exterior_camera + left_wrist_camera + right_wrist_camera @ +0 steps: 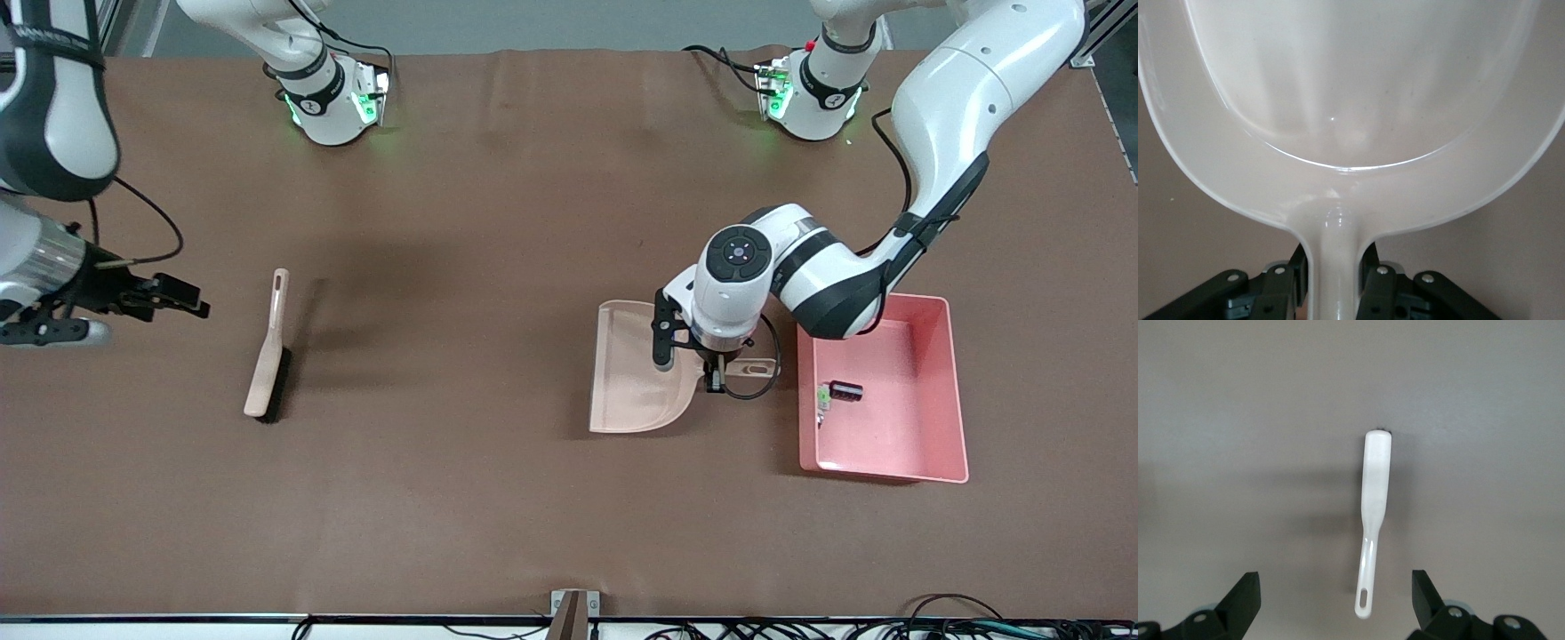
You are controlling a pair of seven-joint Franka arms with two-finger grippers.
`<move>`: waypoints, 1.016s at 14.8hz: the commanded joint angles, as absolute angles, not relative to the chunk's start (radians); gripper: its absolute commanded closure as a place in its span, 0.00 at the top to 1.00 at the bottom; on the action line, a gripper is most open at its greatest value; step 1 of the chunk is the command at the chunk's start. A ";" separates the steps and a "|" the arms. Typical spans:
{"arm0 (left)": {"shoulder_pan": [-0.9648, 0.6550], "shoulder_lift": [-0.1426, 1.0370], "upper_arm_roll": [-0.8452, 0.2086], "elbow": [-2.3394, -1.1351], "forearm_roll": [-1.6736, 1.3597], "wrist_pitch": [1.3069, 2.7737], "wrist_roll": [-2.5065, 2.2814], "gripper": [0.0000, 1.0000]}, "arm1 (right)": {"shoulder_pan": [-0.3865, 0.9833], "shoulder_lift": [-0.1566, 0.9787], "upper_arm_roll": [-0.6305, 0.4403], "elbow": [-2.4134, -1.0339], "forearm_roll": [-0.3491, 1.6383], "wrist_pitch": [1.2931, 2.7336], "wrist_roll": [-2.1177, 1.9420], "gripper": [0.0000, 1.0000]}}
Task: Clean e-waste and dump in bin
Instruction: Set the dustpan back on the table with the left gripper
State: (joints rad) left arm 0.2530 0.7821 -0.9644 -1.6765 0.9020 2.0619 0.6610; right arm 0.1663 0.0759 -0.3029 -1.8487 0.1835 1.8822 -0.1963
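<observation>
The pink bin stands toward the left arm's end of the table. Both e-waste parts lie in it: the dark cylinder and the white-grey part with green bits. The beige dustpan is held up over the table beside the bin. It is empty in the left wrist view. My left gripper is shut on the dustpan's handle, one finger against each side. My right gripper is open and empty, up in the air over the table at the right arm's end.
A beige brush with dark bristles lies on the brown table beside the right gripper, toward the table's middle. It also shows in the right wrist view. The arm bases stand at the table's back edge.
</observation>
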 commanded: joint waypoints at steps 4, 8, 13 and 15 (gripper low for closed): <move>0.120 0.764 -0.826 -1.698 0.923 2.086 0.597 0.00 | 0.158 0.017 -0.291 -1.743 0.107 1.727 -0.155 1.00; 0.055 0.781 -0.747 -1.697 0.954 2.125 0.549 0.00 | 0.155 0.014 -0.285 -1.674 0.058 1.669 -0.149 1.00; 0.069 0.784 -0.747 -1.683 0.943 2.132 0.575 1.00 | 0.002 0.018 -0.117 -1.556 0.025 1.574 -0.044 1.00; 0.084 0.752 -0.750 -1.657 0.893 2.045 0.578 1.00 | -0.118 0.018 0.003 -1.531 0.040 1.554 -0.040 1.00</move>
